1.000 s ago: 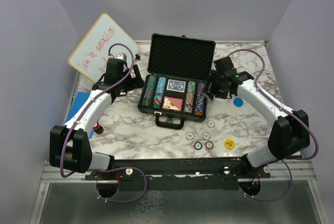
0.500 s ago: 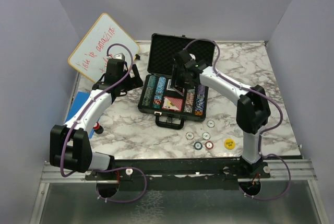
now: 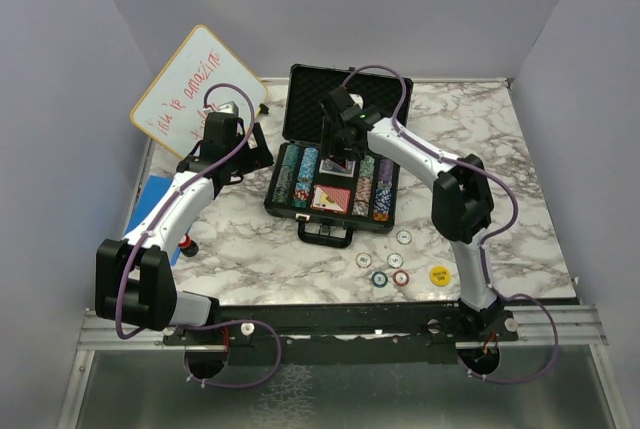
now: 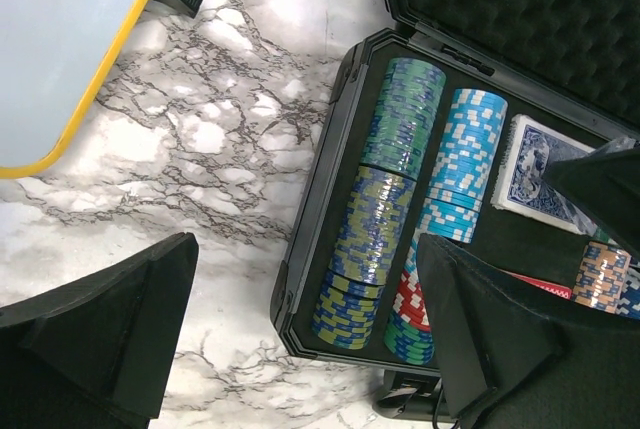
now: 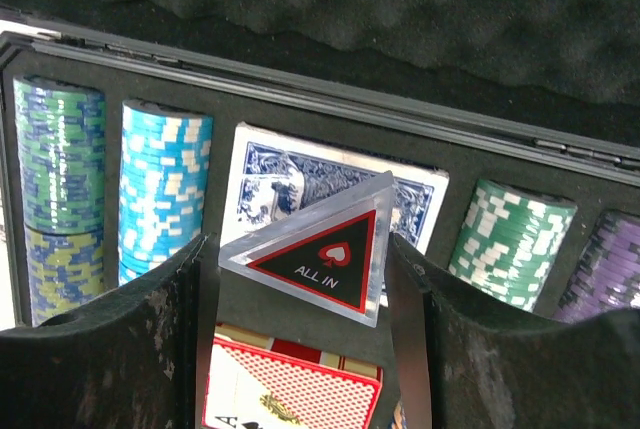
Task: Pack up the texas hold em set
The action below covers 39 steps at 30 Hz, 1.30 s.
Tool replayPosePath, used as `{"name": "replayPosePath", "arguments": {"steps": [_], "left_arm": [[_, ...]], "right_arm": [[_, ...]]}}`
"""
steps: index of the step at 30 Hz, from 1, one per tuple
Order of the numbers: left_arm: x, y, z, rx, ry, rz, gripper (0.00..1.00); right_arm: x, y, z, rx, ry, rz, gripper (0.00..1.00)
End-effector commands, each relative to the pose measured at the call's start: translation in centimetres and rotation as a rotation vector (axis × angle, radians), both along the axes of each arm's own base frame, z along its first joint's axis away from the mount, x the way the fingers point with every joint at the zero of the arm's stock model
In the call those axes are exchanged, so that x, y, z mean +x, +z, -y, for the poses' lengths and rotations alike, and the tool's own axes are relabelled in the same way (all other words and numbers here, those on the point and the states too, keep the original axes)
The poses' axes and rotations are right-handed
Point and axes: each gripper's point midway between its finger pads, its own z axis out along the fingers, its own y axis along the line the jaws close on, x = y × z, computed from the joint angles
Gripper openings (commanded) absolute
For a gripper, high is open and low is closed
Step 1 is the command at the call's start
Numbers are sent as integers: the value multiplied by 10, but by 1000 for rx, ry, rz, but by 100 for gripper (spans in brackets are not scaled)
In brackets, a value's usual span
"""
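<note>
While the right gripper pinches a clear triangular ALL IN marker above the card decks in the middle of the briefcase, the left gripper hangs spread and empty at the case's left edge. Chip rows fill their slots, so packing looks well advanced. Five loose chips and a yellow disc lie on the table near right, and the lid is not yet shut.
</note>
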Motion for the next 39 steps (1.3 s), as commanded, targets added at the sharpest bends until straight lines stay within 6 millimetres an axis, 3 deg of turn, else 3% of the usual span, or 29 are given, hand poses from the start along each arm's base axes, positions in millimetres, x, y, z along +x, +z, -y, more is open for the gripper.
{"name": "replayPosePath", "arguments": {"steps": [1, 9, 15, 19, 23, 26, 30, 39], "left_arm": [[-4, 2, -3, 12, 16, 5, 99], [-4, -1, -3, 13, 15, -1, 99], [-4, 0, -3, 13, 13, 0, 99], [-4, 1, -3, 14, 10, 3, 99], [-3, 5, -3, 15, 6, 11, 99], [-3, 10, 0, 9, -16, 21, 99], [-3, 16, 6, -6, -54, 33, 99], [-2, 27, 17, -45, -100, 55, 99]], "right_arm": [[3, -13, 6, -69, 6, -27, 56], [2, -25, 7, -89, 11, -51, 60], [7, -15, 0, -67, 31, -32, 76], [12, 9, -5, -33, 42, 13, 82], [13, 51, 5, -4, 17, 98, 84], [8, 78, 31, 2, -40, 152, 86], [-11, 95, 92, -23, -183, 175, 88], [-97, 68, 248, -104, -532, 21, 97]]}}
